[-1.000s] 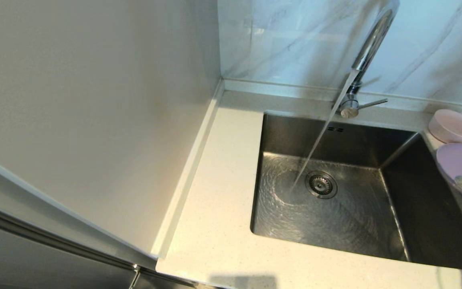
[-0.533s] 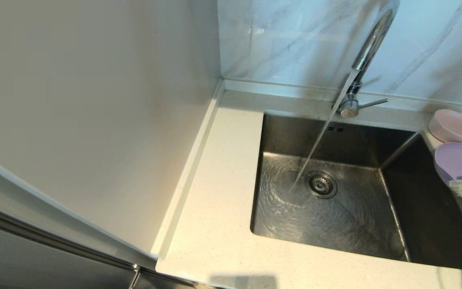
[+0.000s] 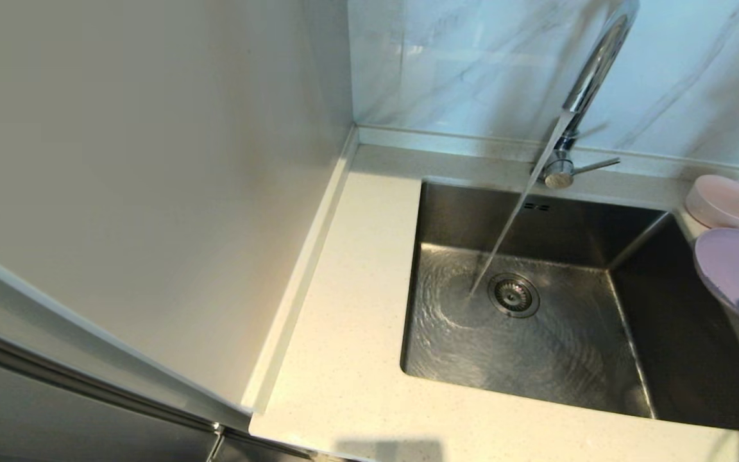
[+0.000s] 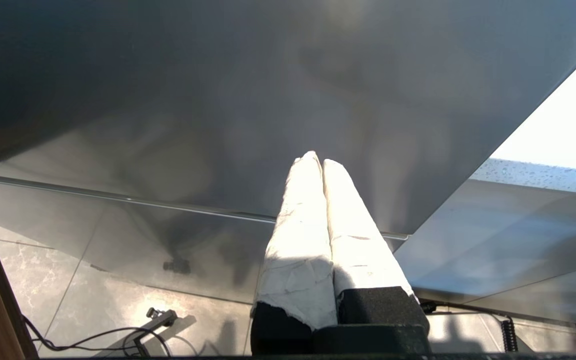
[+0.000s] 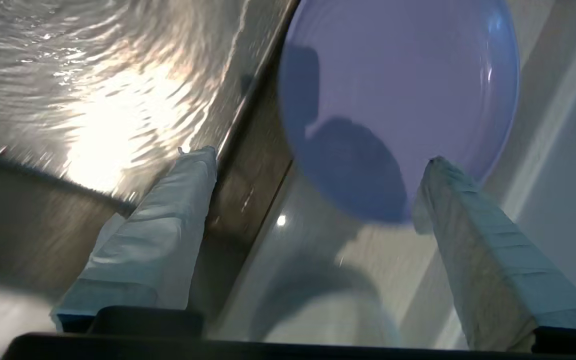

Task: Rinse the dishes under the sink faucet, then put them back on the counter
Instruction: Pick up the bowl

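Right gripper (image 5: 313, 160) spread wide and holding nothing, flat lavender plate (image 5: 398, 95) just ahead, upper right of frame, on the cream bench (image 3: 344, 359).

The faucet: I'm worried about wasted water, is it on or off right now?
On. A steady stream falls from the faucet spout into the sink, striking beside the drain strainer and spreading ripples over the basin floor.

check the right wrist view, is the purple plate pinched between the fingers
No, the right gripper is open, its fingers spread apart, with the purple plate lying free beyond them.
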Controlling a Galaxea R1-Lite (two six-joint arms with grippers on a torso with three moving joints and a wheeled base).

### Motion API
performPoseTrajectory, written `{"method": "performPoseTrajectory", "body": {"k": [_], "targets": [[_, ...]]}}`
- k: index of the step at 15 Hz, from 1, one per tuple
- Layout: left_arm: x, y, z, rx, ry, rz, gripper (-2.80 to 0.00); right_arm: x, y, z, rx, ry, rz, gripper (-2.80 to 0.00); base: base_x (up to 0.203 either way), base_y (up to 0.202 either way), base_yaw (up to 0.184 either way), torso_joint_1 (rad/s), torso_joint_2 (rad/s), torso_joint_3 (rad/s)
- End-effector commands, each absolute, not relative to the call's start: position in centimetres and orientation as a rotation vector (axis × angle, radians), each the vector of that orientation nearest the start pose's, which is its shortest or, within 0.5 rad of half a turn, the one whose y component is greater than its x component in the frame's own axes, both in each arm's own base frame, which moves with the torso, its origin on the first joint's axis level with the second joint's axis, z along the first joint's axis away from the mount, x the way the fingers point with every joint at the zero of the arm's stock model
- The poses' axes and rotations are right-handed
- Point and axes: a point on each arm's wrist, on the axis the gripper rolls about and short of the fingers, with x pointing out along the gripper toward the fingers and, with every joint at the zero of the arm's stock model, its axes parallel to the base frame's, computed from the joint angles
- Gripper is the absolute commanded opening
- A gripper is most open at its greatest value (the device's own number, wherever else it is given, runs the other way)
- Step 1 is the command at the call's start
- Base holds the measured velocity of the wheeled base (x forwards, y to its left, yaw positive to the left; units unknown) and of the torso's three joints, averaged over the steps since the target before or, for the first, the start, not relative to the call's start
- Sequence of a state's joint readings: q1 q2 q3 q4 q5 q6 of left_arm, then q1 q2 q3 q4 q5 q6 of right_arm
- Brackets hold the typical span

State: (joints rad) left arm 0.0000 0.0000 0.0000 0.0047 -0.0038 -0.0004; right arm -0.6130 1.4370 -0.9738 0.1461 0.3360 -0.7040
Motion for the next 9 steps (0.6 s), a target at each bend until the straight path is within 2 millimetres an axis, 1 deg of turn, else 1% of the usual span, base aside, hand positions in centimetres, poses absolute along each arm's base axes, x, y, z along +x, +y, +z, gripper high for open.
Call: {"method": "performPoseTrajectory", "body": {"k": [1, 2, 3, 4, 5, 6, 7, 9], "targets": [[-2.3, 0.0, 7.5, 0.000, 0.005, -0.005, -2.80, 14.0, -9.1, 24.5, -0.358, 0.693, -0.084, 0.00, 0.000, 0.000, 0.000, 0.000, 0.00, 0.000], [-2.3, 0.0, 7.5, 0.000, 0.005, -0.004, -2.80, 12.3, -8.0, 24.0, -0.280, 0.786, -0.105, 0.00, 0.000, 0.000, 0.000, 0.000, 0.00, 0.000], [-2.3, 0.0, 7.5, 0.000, 0.005, -0.004, -2.80, 11.5, -7.3, 23.7, -0.201, 0.852, -0.163, 0.00, 0.000, 0.000, 0.000, 0.000, 0.00, 0.000], [-2.3, 0.0, 7.5, 0.000, 0.005, -0.003, -2.80, 11.3, -6.7, 23.5, -0.133, 0.894, -0.218, 0.00, 0.000, 0.000, 0.000, 0.000, 0.00, 0.000], [-2.3, 0.0, 7.5, 0.000, 0.005, -0.003, -2.80, 11.5, -6.3, 23.2, -0.072, 0.922, -0.277, 0.00, 0.000, 0.000, 0.000, 0.000, 0.00, 0.000], [-2.3, 0.0, 7.5, 0.000, 0.005, -0.004, -2.80, 12.2, -6.1, 22.8, -0.015, 0.949, -0.330, 0.00, 0.000, 0.000, 0.000, 0.000, 0.00, 0.000], [-2.3, 0.0, 7.5, 0.000, 0.005, -0.003, -2.80, 13.5, -6.2, 22.3, 0.047, 0.972, -0.391, 0.00, 0.000, 0.000, 0.000, 0.000, 0.00, 0.000], [-2.3, 0.0, 7.5, 0.000, 0.005, -0.003, -2.80, 15.9, -6.7, 21.4, 0.074, 0.969, -0.531, 0.00, 0.000, 0.000, 0.000, 0.000, 0.00, 0.000]]}}
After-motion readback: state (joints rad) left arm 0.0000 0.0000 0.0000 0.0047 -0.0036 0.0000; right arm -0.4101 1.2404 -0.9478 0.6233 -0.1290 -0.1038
